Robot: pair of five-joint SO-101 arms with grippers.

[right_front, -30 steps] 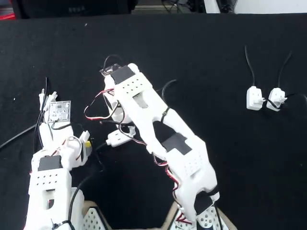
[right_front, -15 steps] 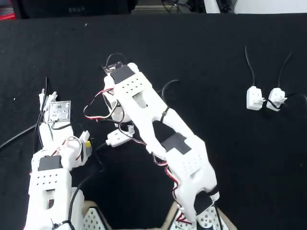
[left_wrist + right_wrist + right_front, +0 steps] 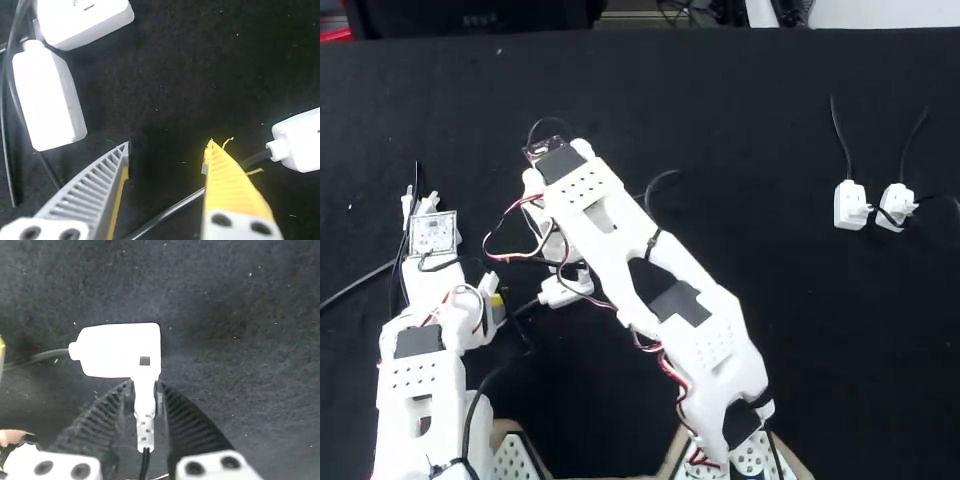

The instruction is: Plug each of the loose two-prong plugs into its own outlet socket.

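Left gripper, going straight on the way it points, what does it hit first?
Probably just the bare cloth: nothing lies straight ahead of the left gripper, though depth is unclear.

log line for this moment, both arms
right gripper: shut on plug, touching socket | left gripper: open, empty | loose plugs: no others seen

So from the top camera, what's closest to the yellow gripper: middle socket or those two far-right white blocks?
1. Middle socket, beside the left gripper.
2. Inner far-right block, across the table.
3. Outer far-right block, farthest right.
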